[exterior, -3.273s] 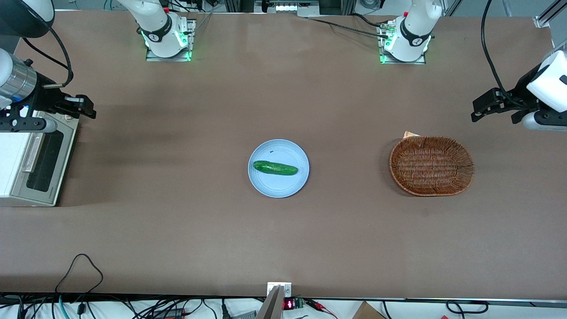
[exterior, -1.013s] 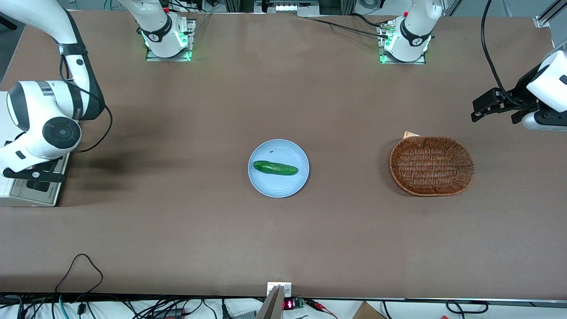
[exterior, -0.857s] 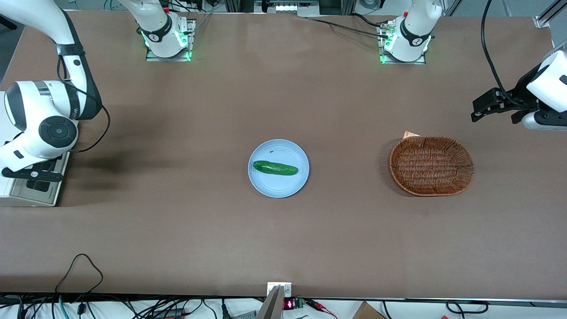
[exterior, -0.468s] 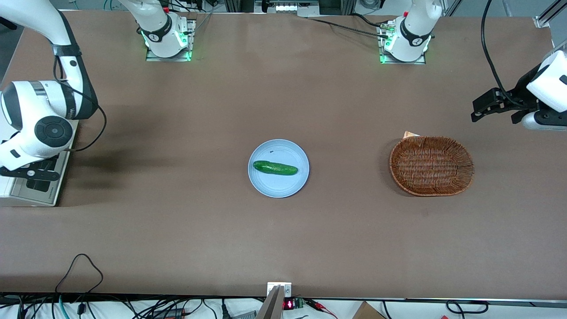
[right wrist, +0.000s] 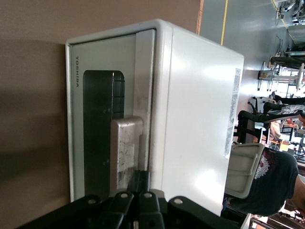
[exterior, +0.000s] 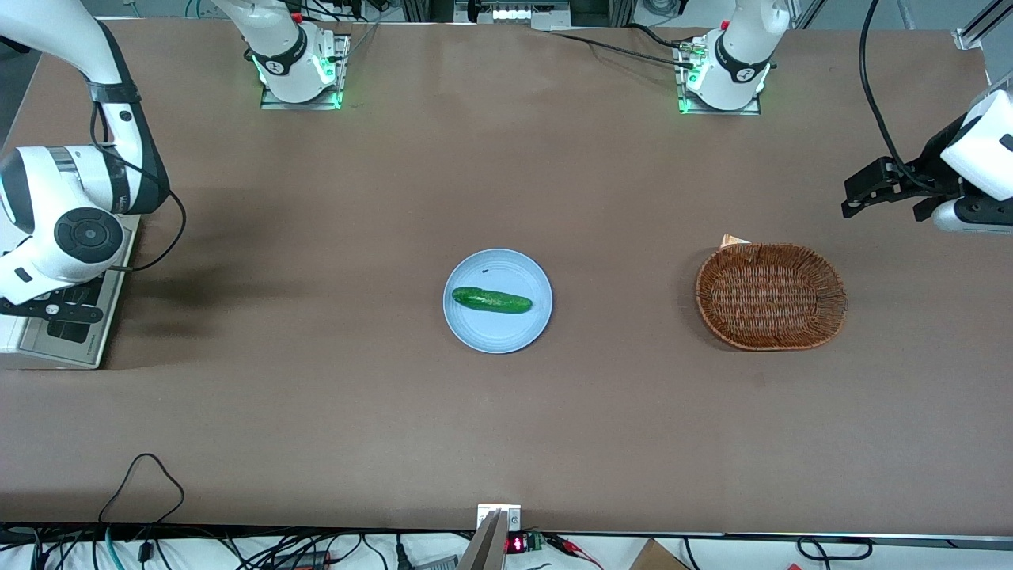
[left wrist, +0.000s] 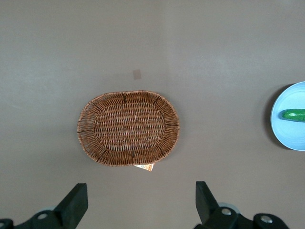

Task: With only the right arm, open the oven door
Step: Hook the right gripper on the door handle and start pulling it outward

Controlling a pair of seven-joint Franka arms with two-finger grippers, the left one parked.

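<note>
End effector (right wrist: 139, 183) at oven door (right wrist: 97, 121) handle, finger opening cannot be told

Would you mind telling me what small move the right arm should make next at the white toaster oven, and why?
Probably pull the silver bar handle away from the oven: the black gripper sits at its end, and the cream-framed glass door looks fully shut.
</note>
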